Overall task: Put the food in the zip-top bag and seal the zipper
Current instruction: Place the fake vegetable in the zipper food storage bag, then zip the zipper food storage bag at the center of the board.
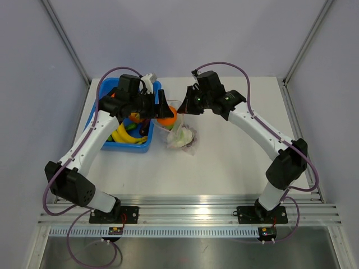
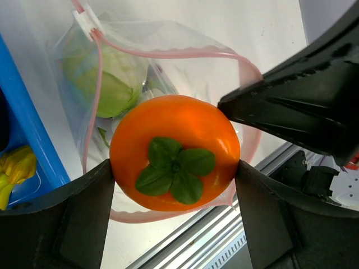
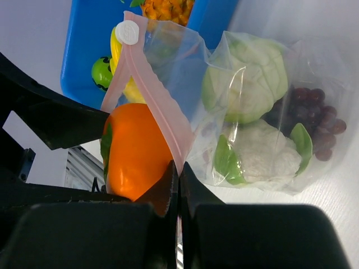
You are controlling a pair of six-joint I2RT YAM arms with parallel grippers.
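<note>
My left gripper (image 2: 175, 168) is shut on an orange toy fruit (image 2: 175, 150) with a green leaf top, held at the open mouth of the zip-top bag (image 3: 258, 117); it also shows in the top view (image 1: 167, 115). My right gripper (image 3: 179, 176) is shut on the bag's pink zipper strip (image 3: 154, 101), holding the mouth up. Inside the bag lie a pale green cabbage (image 3: 247, 81), a white cauliflower (image 3: 261, 154) and purple grapes (image 3: 317, 120). The white slider (image 3: 128, 32) sits at the strip's end. In the top view the bag (image 1: 180, 137) lies right of the tray.
The blue tray (image 1: 106, 143) stands at the left with yellow bananas (image 1: 124, 134) and other toy food in it. Aluminium rails (image 1: 190, 213) run along the near table edge. Grey walls enclose the white table.
</note>
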